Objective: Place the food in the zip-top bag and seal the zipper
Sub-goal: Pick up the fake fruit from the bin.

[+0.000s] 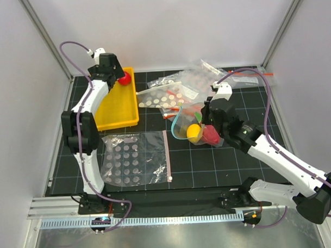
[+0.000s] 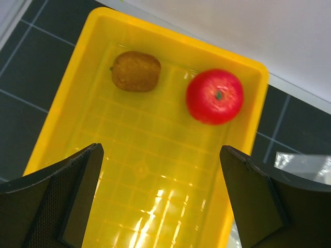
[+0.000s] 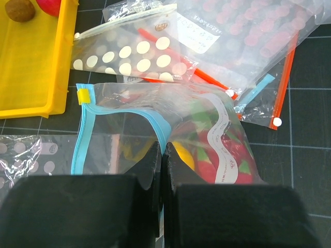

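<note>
- The left tool (image 2: 160,150) has its jaws spread wide and holds nothing. It is poised over the yellow tray (image 2: 70,103), in the upper left of the overhead view.
- Governing relation: the red ball (image 2: 214,96) lies ahead of this tool, toward the upper right of its wrist view. The kiwi (image 2: 136,71) lies ahead toward the upper left. Neither sits between the fingers.
- The kiwi's long axis runs roughly across the frame, in line with the closing direction. The ball has no long axis. Judgement: the ball is the easier pick.
- The left arm is plainly nearer to both fruits. The right arm is well apart, centre-right of the overhead view.
- The right tool (image 3: 162,147) is pinched narrow on the mouth edge of the zip-top bag (image 3: 134,111), where the zipper (image 3: 81,129) meets its fingers. The mouth gapes open.
- The lemon (image 1: 194,132) and the pink-red fruit (image 1: 211,136) are inside the bag, which hangs above the tabletop (image 1: 210,166).
</note>
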Controlling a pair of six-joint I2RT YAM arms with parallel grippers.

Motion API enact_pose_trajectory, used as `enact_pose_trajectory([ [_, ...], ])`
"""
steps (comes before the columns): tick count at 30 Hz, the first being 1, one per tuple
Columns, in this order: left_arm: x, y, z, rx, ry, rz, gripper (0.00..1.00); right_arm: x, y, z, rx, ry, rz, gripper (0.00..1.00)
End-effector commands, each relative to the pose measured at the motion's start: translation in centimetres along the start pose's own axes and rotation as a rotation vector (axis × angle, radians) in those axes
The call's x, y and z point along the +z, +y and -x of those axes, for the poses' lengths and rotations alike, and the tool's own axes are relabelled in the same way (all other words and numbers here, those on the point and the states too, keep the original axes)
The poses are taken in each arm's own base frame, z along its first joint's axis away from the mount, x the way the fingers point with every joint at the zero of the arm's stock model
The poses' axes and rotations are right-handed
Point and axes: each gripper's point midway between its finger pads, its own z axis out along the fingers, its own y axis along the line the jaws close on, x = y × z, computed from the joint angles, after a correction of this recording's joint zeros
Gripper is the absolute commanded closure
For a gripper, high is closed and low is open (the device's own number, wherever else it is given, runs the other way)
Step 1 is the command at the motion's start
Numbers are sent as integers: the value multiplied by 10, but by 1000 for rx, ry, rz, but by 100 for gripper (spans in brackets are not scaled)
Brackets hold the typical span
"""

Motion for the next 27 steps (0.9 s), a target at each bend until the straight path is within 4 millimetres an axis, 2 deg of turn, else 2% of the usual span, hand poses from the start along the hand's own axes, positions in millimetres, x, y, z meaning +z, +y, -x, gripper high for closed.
enact_pose_trajectory([
  [1, 21, 20, 15, 51, -20, 68, 0, 1, 15, 17, 61, -55, 50, 99],
  [2, 25, 23, 23, 45, -32, 68, 0, 1, 16, 17, 63, -53, 54, 99],
  [3, 37, 26, 14, 59, -12, 74, 0, 2, 16, 16, 61, -49, 54, 99],
  [5, 49, 30, 18, 55, -13, 65, 0, 2, 17, 16, 63, -48, 57, 99],
  [6, 58, 31, 10, 61, 2, 63, 0, 2, 17, 15, 64, -47, 56, 99],
  [7, 75, 36, 8, 66, 20, 45, 0, 3, 18, 15, 62, -44, 60, 99],
  [8, 73, 34, 14, 62, 10, 35, 0, 3, 18, 15, 62, -44, 60, 99],
  [9, 85, 38, 3, 89, 32, 39, 0, 3, 18, 14, 62, -41, 60, 99],
  [12, 94, 39, 6, 142, 27, 41, 0, 2, 20, 14, 65, -37, 70, 99],
  [14, 106, 40, -7, 171, 50, 42, 0, 1, 21, 14, 69, -38, 78, 99],
  [15, 109, 39, -2, 172, 40, 37, 0, 2, 21, 13, 68, -36, 79, 99],
  [16, 117, 42, -13, 184, 60, 36, 0, 1, 21, 14, 72, -37, 79, 99],
  [18, 125, 40, -13, 188, 58, 22, 0, 3, 22, 12, 69, -31, 80, 99],
  [19, 133, 40, -23, 200, 71, 22, 0, 3, 23, 12, 70, -30, 82, 99],
  [21, 140, 37, -24, 217, 68, 6, 0, 3, 25, 11, 71, -22, 94, 99],
  [23, 150, 43, -36, 248, 81, 30, 0, 3, 25, 10, 73, -22, 94, 99],
  [27, 160, 51, -37, 298, 60, 69, 0, 2, 27, 10, 76, -19, 106, 99],
])
